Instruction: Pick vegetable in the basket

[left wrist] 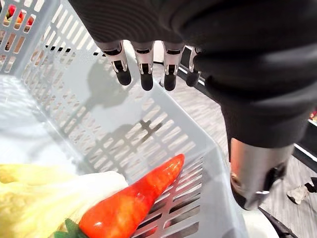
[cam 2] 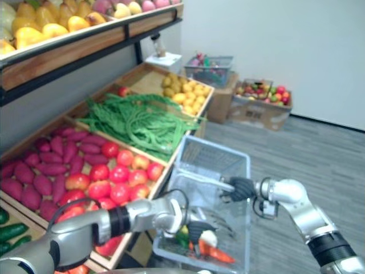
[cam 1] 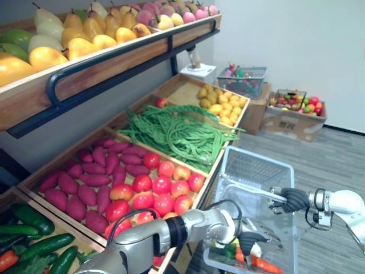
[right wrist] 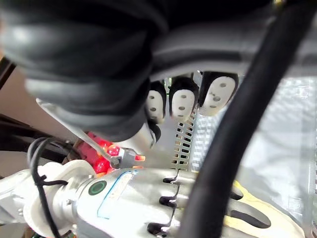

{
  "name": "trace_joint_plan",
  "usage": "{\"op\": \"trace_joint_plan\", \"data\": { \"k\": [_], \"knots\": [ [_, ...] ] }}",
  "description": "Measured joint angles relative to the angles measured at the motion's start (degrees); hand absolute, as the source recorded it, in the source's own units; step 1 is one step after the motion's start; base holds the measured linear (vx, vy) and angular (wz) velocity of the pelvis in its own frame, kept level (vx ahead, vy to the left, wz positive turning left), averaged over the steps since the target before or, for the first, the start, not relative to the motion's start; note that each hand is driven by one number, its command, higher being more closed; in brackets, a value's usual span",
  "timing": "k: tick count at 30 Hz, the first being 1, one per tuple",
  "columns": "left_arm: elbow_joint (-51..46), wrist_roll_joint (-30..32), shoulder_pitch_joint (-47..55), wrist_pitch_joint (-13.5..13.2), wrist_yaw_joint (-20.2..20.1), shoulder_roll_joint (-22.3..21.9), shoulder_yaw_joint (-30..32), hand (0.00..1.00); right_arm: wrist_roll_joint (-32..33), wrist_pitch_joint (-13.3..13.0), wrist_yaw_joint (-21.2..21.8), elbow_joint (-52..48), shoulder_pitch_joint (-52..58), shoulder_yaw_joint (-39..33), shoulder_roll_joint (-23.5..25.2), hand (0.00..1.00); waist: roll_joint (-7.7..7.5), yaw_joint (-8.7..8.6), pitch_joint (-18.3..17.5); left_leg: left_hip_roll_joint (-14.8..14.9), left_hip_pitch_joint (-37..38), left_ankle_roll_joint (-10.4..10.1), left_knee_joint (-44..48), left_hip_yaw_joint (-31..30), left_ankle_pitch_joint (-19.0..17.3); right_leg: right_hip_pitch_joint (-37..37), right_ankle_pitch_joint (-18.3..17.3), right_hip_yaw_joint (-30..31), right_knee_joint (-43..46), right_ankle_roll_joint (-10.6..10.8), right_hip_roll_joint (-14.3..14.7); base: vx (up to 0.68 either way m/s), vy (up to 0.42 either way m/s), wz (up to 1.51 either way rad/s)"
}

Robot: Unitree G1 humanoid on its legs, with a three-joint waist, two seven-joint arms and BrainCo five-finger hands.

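Left hand [cam 1: 250, 238] hangs inside the basket [cam 1: 259, 153], fingers slack and empty. The carrot [left wrist: 133, 198] lies on the basket floor at the near end, touching a pale leafy vegetable [left wrist: 44, 193]. Right hand [cam 1: 294, 200] is clenched round the handle [cam 1: 251, 192]. I'd raise the left hand straight up clear of the rim before swinging it away, with the right grip firm so the basket doesn't tip.

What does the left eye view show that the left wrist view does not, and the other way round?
The left eye view adds the tomatoes and green beans on display, and the right hand curled round the handle of the basket. The left wrist view adds, close up, the carrot resting against a pale cabbage and the left hand with straight fingers, holding nothing. Both show the basket, the carrot and the left hand.
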Motion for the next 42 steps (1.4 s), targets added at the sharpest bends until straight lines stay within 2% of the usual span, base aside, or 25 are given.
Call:
{"op": "trace_joint_plan", "data": {
  "k": [6,7,10,12,14,16,17,18,21,24,26,30,34,37,42],
  "knots": [
    [-6.2,-2.4,0.0,0.1,0.9,3.3,0.0,0.00,-0.3,1.3,-2.4,0.0,2.3,-1.6,0.7,1.00,-0.04,0.30,0.0,-0.1,-1.2,0.7,-0.5,-2.7,0.4,0.6,0.1,-2.2,-0.7,0.0,-1.2,-0.03,-0.020,0.30],
    [-18.3,-6.5,0.5,0.0,2.4,9.6,0.2,0.00,-1.8,3.8,-6.7,1.9,5.7,-5.1,3.0,1.00,-0.11,2.26,0.1,-0.1,-2.9,1.5,-0.9,-6.6,1.0,1.7,0.1,-5.6,-1.6,0.0,-2.8,-0.05,-0.004,0.88],
    [-21.7,-8.2,1.5,-0.2,3.3,10.8,1.4,0.00,-3.4,4.2,-9.6,4.4,6.7,-5.4,4.0,1.00,0.08,4.11,0.0,-0.1,-3.2,1.6,-1.0,-7.9,1.1,2.3,0.1,-6.7,-2.0,0.0,-3.4,-0.03,0.021,0.44],
    [-25.5,-8.7,4.6,-0.2,3.3,12.2,4.9,0.00,-3.5,4.2,-10.0,5.9,7.9,-7.4,5.6,1.00,0.17,4.83,-0.1,-0.3,-4.2,2.1,-1.4,-9.9,1.5,2.5,0.1,-8.3,-2.3,0.0,-4.2,-0.02,0.019,0.44],
    [-33.1,-11.0,10.4,-1.0,3.7,14.9,10.6,0.00,-4.7,4.2,-13.5,9.9,9.9,-10.2,8.0,1.00,0.17,5.31,-0.1,-0.6,-5.0,2.6,-2.8,-13.3,2.7,3.6,0.1,-11.4,-3.0,0.0,-5.2,0.00,0.006,0.77],
    [-38.2,-11.7,13.4,-2.8,4.5,17.0,14.6,0.00,-5.8,4.5,-16.1,14.0,11.6,-12.3,9.8,1.00,-0.25,7.10,0.1,-0.7,-5.7,2.9,-3.3,-15.7,3.3,4.6,0.1,-13.2,-3.7,0.0,-5.7,-0.02,0.005,0.68],
    [-40.4,-12.8,14.7,-3.7,5.3,18.4,16.6,0.00,-6.9,4.5,-17.4,16.9,12.3,-12.8,10.8,1.00,0.17,8.29,-0.2,-0.9,-6.2,3.1,-4.0,-17.6,3.9,5.2,0.1,-14.6,-4.2,0.0,-6.2,-0.04,0.013,0.70],
    [-42.1,-13.3,16.6,-4.4,5.8,19.6,19.2,0.00,-8.0,4.5,-18.6,20.0,12.3,-13.4,11.9,1.00,-0.27,9.14,0.0,-1.4,-6.8,3.5,-5.1,-19.4,4.7,5.5,0.1,-15.8,-4.7,0.0,-6.6,-0.03,0.012,0.75],
    [-44.9,-13.5,21.1,-4.9,6.4,21.1,25.2,0.00,-9.6,5.1,-21.1,27.3,12.3,-15.8,14.3,1.00,0.40,10.02,-0.1,-2.3,-8.0,4.2,-7.7,-23.7,6.7,6.4,0.1,-18.4,-5.4,0.0,-7.4,-0.01,0.001,0.76],
    [-47.1,-13.5,24.6,-5.2,7.8,21.4,31.6,0.00,-10.0,5.6,-23.6,34.9,12.2,-19.0,16.1,1.00,0.53,11.37,0.0,-2.8,-8.5,4.6,-9.3,-27.1,8.2,7.6,0.1,-20.2,-6.2,0.0,-7.9,-0.02,-0.008,0.60],
    [-49.6,-13.6,28.1,-5.2,9.3,21.4,38.7,0.00,-10.0,5.8,-25.8,40.9,12.1,-22.4,17.4,1.00,0.59,12.05,0.0,-3.3,-10.0,5.1,-10.0,-30.6,9.1,8.1,0.0,-20.9,-6.8,-0.1,-8.4,-0.04,-0.005,0.69],
    [-50.6,-13.6,33.1,-4.6,12.7,21.3,49.2,0.00,-10.0,6.5,-29.3,47.4,11.8,-25.8,18.7,1.00,0.55,13.41,0.0,-3.8,-12.1,5.6,-10.6,-34.8,10.7,8.3,-0.4,-21.8,-7.0,-0.2,-9.0,-0.04,-0.006,0.51],
    [-50.7,-13.5,36.6,-3.6,14.5,20.8,55.7,0.00,-10.0,6.6,-32.5,50.4,11.7,-28.6,20.5,1.00,0.45,14.96,0.1,-3.9,-13.0,5.7,-10.7,-37.1,11.5,8.7,-1.3,-22.1,-7.0,0.0,-9.2,-0.03,-0.024,0.34],
    [-49.5,-13.6,39.5,-1.9,18.2,19.1,63.1,0.00,-10.0,6.7,-35.5,53.2,11.8,-31.2,21.8,1.00,0.54,15.83,0.0,-3.9,-13.2,5.7,-10.6,-39.8,12.2,9.2,-2.0,-23.9,-6.6,-0.5,-9.1,-0.01,-0.039,0.35],
    [-43.0,-13.7,43.1,2.4,25.8,14.8,79.0,0.00,-10.0,9.1,-39.5,55.0,12.3,-35.7,25.9,1.00,0.25,16.59,0.1,-3.8,-15.2,5.9,-10.5,-44.7,13.4,10.1,-2.5,-28.2,-6.8,-1.3,-9.3,-0.02,-0.024,0.40]
  ]
}}
